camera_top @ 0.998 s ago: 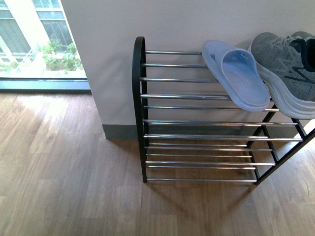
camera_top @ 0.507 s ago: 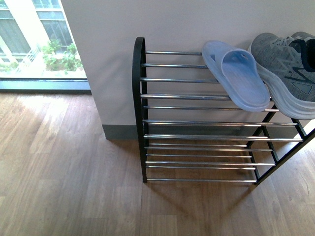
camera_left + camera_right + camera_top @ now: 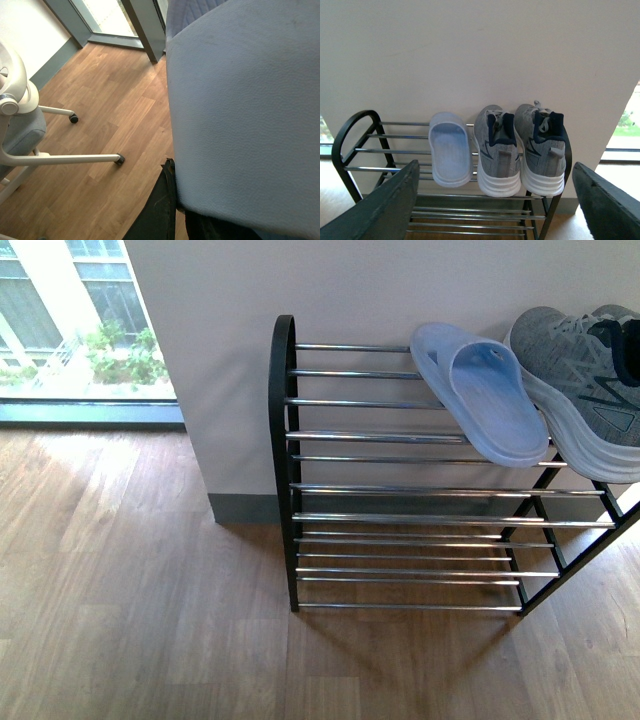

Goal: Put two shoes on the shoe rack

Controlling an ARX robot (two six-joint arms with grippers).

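Our right gripper (image 3: 495,200) stands wide open and empty, its two dark fingers (image 3: 385,210) framing the shoe rack (image 3: 350,130). Our left gripper (image 3: 172,210) is mostly hidden; a pale blue slide (image 3: 240,110) fills its wrist view right against the dark finger (image 3: 160,205), and the jaws are clamped on it. On the rack's top tier another blue slide (image 3: 480,400) lies beside a grey sneaker (image 3: 585,380). Only the right wrist view shows both sneakers (image 3: 520,150) side by side. The rack stands on a wood floor (image 3: 120,590) against a pale wall (image 3: 340,280), near a window (image 3: 70,320). Only the left wrist view shows a wheeled chair (image 3: 25,130).
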